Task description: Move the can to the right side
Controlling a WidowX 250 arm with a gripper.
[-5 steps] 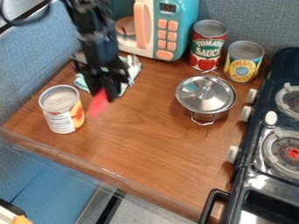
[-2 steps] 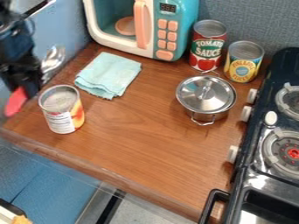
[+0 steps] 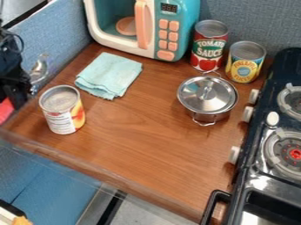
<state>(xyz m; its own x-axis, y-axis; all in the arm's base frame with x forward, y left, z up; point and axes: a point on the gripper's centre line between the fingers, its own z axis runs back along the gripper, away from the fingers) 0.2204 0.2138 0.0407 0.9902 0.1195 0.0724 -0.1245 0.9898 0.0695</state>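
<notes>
With 12 o'clock at the far edge of the camera view, the gripper was at the view's 9 o'clock edge, and the task's can lay from it at roughly 3 to 4 o'clock. The sideways gap was small, so the reach itself looked short. I could not tell how far open the gripper was, nor whether it had hold of anything; a red piece showed below it and a shiny piece at about 1 o'clock from it.

The can stood upright on the worktop, its long axis vertical – a grasp from above, across its round body, seemed the natural choice. With just the one arm, there was no side to choose between. The worktop's edges ran near the can at 9 and 7 o'clock, so a nudge that way risked tipping it off.

A folded cloth lay near it at 1 to 2 o'clock. Well apart at 3 o'clock stood the lidded pot, with the stove beyond. Farther off, at 2 o'clock, were a red tin and a yellow tin. The move had yet to be made; the roomiest path probably ran from the can towards 4 o'clock, over bare wood – passing on the near side of the pot and stopping short of the stove.
</notes>
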